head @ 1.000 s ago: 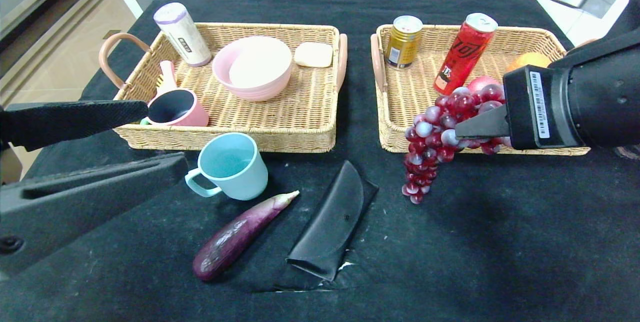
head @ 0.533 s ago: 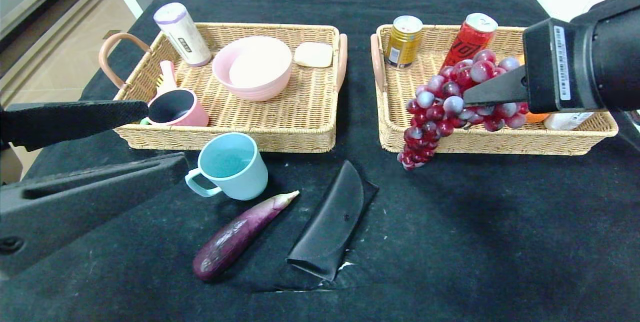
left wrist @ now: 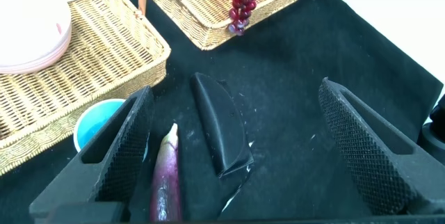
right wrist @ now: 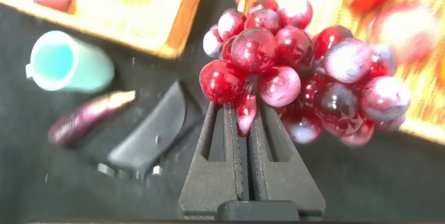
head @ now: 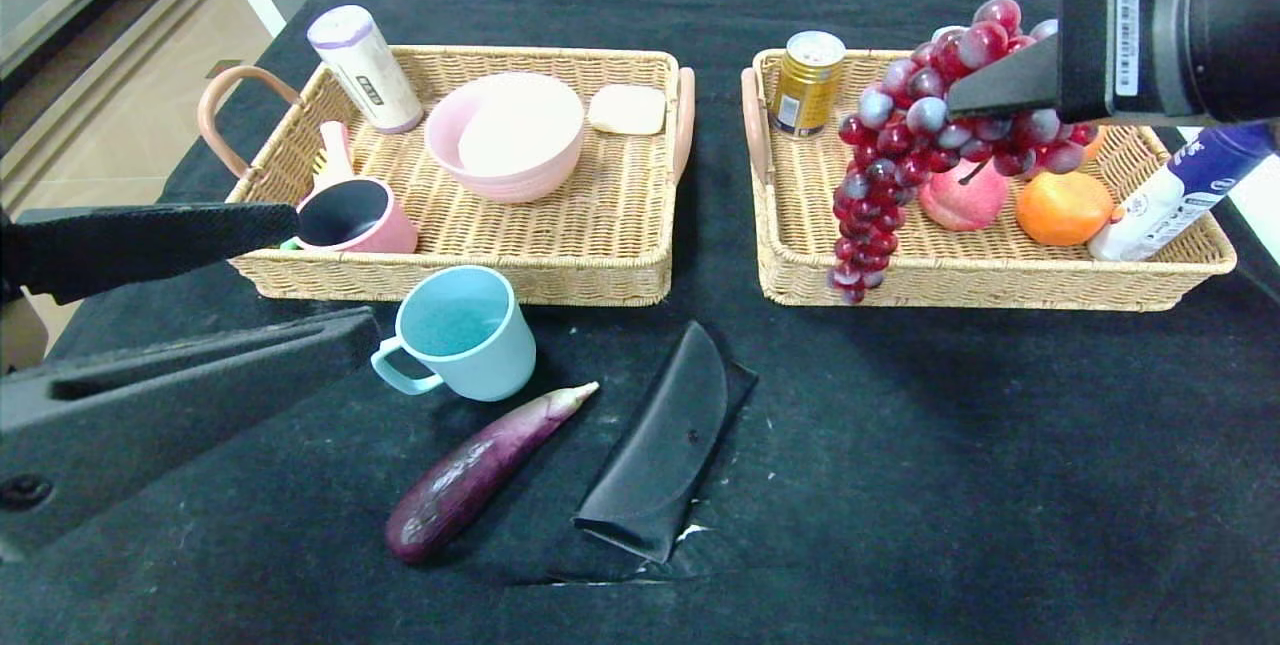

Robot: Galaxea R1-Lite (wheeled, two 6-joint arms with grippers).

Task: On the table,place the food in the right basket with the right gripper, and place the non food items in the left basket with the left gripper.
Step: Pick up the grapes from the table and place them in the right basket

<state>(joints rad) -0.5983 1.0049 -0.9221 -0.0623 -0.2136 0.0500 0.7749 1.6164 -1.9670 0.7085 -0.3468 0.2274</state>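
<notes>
One bunch of grapes [head: 915, 140], pinched in the right gripper [head: 955, 108], has risen from the table edge and now hangs over the right basket [head: 985, 275], ready to lower. Left gripper [left wrist: 236, 133] waits wide apart above the eggplant [head: 480, 470].

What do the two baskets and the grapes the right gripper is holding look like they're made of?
Left basket and right basket: woven tan wicker or rattan, matte, judging by the visible weave. Grapes in the right gripper: likely plastic, given the glossy, uniform beads with hard highlights; real fruit can't be ruled out.
</notes>
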